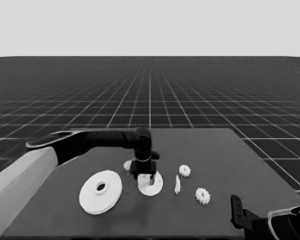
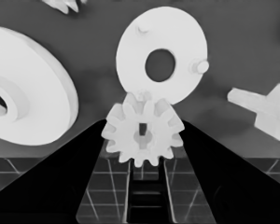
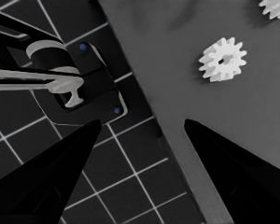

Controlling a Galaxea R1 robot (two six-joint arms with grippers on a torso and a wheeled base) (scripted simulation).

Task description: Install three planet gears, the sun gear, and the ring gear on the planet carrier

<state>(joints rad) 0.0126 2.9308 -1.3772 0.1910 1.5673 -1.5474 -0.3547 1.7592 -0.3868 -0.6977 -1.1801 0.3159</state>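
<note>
My left gripper [image 1: 144,176] reaches in from the left and stands over the planet carrier, the smaller round part [image 1: 155,187]. In the left wrist view the left gripper [image 2: 144,125] is shut on a planet gear [image 2: 142,135], held just above the smaller round part [image 2: 177,32], whose short pegs [image 2: 201,66] stand bare. The ring gear, the larger round part [image 1: 100,192], lies flat to the left of it. Loose gears rest behind the gripper [image 1: 127,164] and to the right [image 1: 184,170] [image 1: 202,195]. My right gripper [image 3: 142,123] is open and parked at the table's near right corner.
A thin white piece [image 1: 177,185] lies just right of the smaller round part, also seen in the left wrist view as the thin piece [image 2: 265,111]. The right wrist view shows a gear [image 3: 222,59] near the table edge and dark machinery [image 3: 70,84] past it.
</note>
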